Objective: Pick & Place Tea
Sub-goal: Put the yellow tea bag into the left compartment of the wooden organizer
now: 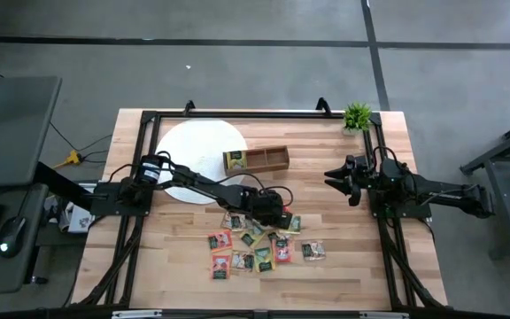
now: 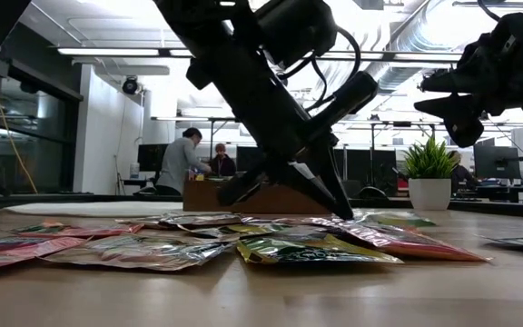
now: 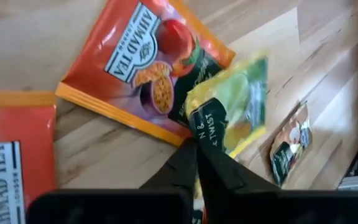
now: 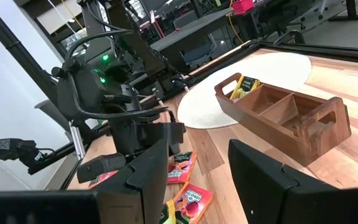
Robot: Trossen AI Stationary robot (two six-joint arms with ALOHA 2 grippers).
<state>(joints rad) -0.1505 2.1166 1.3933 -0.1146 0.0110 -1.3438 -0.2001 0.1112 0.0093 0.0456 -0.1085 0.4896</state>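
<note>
Yellow-green tea packet (image 3: 229,112) – pinched in left claw (image 3: 196,163), tabletop

Look at your left arm (image 1: 193,184): dark, jointed links with a black cable looped beside it. Your left gripper (image 3: 194,163) ends in two black, wedge-shaped fingers (image 3: 225,171) that taper to narrow tips. Your right arm (image 1: 432,193) is the same matte black, blockier toward its base. Ahead of the right gripper (image 4: 197,168), its fingers (image 4: 263,171) are broad, flat black plates; beyond them, green indicator lights glow on the left arm's housing.
</note>
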